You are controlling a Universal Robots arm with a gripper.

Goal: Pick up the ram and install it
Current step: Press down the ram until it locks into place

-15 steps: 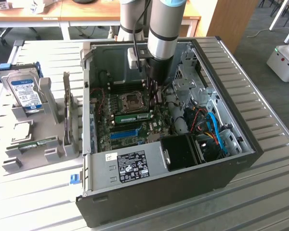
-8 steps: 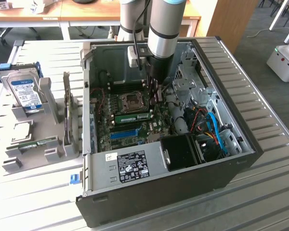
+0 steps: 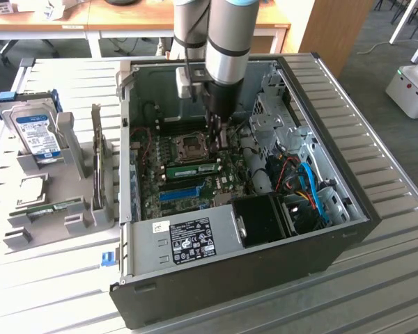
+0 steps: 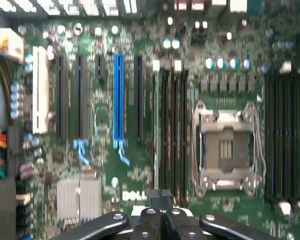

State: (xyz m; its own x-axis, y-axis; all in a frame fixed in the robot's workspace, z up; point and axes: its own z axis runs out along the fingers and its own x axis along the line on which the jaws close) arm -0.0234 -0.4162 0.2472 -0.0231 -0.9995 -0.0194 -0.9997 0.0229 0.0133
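Pincer is pressed together with nothing between the tips, hanging low inside the open PC case just over the motherboard, so we're clearly at the seating end of the job, not the picking end. In the exterior view a green ram stick stands in a slot below the CPU socket, with the blue slot a bit further toward the front of the case. From the wrist camera we see the closed fingertips sitting right at the end of the dark memory slots, next to the socket.

Honestly we can't tell from these shots whether the stick is fully clicked in or just resting in the slot, or whether the end latches have closed. So our take on doing this step well: use the closed tips as a flat pusher, press straight down along the slot line, and work one end and then the other, never the middle. Any sideways lean risks bending the stick or scraping the small parts beside the slot. Go slow, keep the arm clear of the cables on the exterior view's right.

A second stick sits in the grey holder on the table, near the hard drive.
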